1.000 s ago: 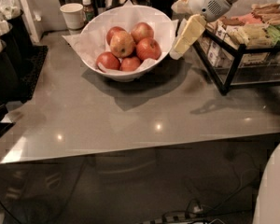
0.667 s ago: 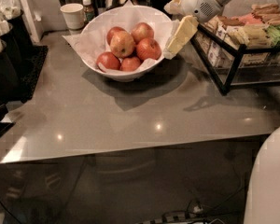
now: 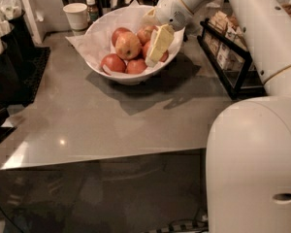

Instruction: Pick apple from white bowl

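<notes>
The pale yellow-orange apple [image 3: 128, 45] in the wide white bowl [image 3: 129, 77] lies just beside the cream hand [image 3: 152, 59], seemingly untouched; how wide the hand stands I cannot tell.

On a grey bench [image 3: 87, 120], a white paper cup [image 3: 77, 14] is set just beside a small white-capped bottle [image 3: 91, 8]. A black wire rack [image 3: 237, 79] of packaged snacks is placed at the right, the tool [image 3: 160, 45] held just left of it. Black holders [image 3: 9, 52] of white packets are seen at the left.

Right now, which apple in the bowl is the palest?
The yellow-orange apple on top in the white bowl; the other apples are deeper red. The gripper hangs beside it.
</notes>
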Robot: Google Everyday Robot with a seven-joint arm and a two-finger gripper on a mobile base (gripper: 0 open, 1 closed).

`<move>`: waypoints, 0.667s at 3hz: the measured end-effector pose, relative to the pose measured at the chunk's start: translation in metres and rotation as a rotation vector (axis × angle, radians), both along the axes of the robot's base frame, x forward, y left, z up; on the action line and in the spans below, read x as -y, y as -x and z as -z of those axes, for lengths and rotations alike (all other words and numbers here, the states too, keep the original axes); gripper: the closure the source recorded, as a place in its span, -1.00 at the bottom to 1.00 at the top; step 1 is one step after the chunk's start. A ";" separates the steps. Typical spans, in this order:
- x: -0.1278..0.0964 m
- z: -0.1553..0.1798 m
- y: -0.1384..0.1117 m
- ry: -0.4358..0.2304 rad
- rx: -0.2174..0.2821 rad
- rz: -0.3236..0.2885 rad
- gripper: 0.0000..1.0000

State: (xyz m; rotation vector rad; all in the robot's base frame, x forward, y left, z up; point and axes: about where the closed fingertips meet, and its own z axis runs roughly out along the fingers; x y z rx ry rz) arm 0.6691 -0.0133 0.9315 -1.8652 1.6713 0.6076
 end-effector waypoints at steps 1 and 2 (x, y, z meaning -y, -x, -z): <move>-0.024 0.013 -0.007 0.013 -0.027 -0.054 -1.00; -0.028 0.012 -0.013 -0.001 -0.012 -0.040 -0.98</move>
